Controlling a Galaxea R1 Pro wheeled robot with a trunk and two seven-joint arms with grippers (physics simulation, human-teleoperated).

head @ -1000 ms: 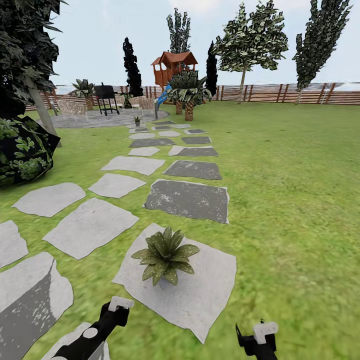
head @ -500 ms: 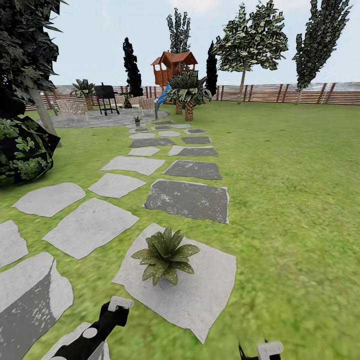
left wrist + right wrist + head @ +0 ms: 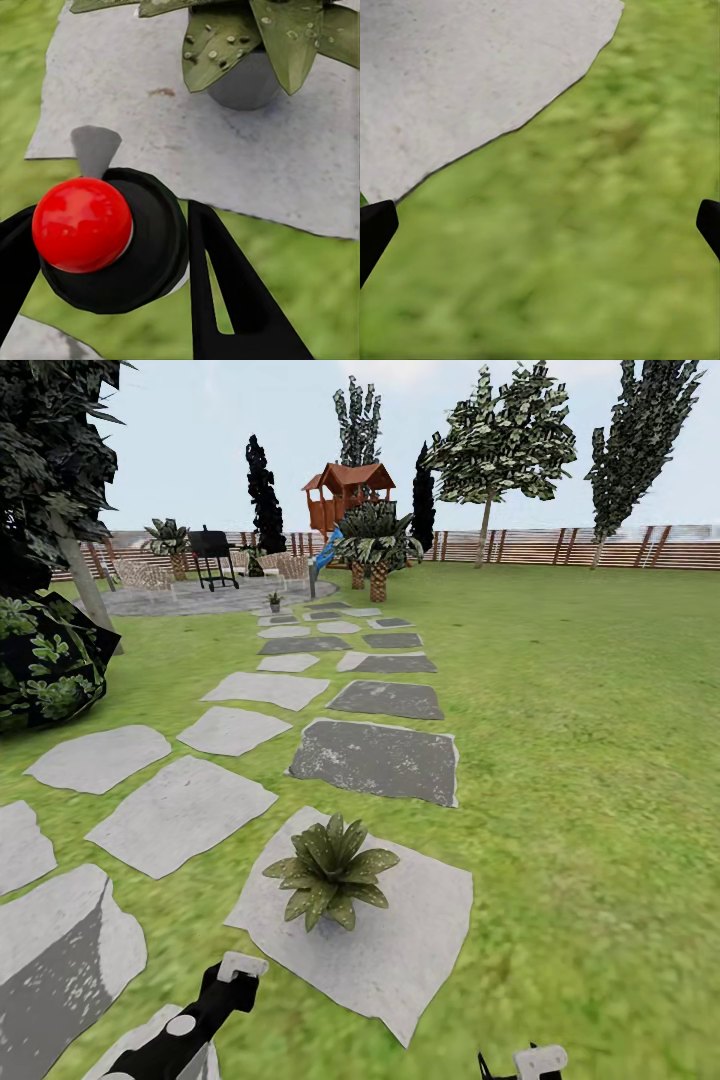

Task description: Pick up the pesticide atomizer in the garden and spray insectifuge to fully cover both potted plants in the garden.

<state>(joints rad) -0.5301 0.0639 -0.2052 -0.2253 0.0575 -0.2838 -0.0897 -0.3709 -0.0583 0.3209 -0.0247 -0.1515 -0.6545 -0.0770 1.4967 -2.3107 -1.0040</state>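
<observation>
While the robot is standing on the path, its left gripper (image 3: 232,972) is reaching low toward the nearest plant. In the left wrist view its two dark fingers (image 3: 225,292) are pressing from both sides on a round dark body carrying a red ball. I am taking this for the pesticide atomizer (image 3: 150,255) seen end-on, though I cannot be sure of it. Far up the path a small plant (image 3: 274,601) is standing; it may be the second one, but it is too small to tell. Just ahead of the left gripper, the potted plant (image 3: 330,872) is sitting on a pale stepping stone (image 3: 410,940), its leaves carrying pale specks. At the right, the right gripper (image 3: 525,1063) is hanging low over the lawn (image 3: 580,780), its fingers spread wide and holding nothing. I am judging that the spraying of this first plant is in hand. The next move is asking for the nozzle to be aimed over the whole rosette.
</observation>
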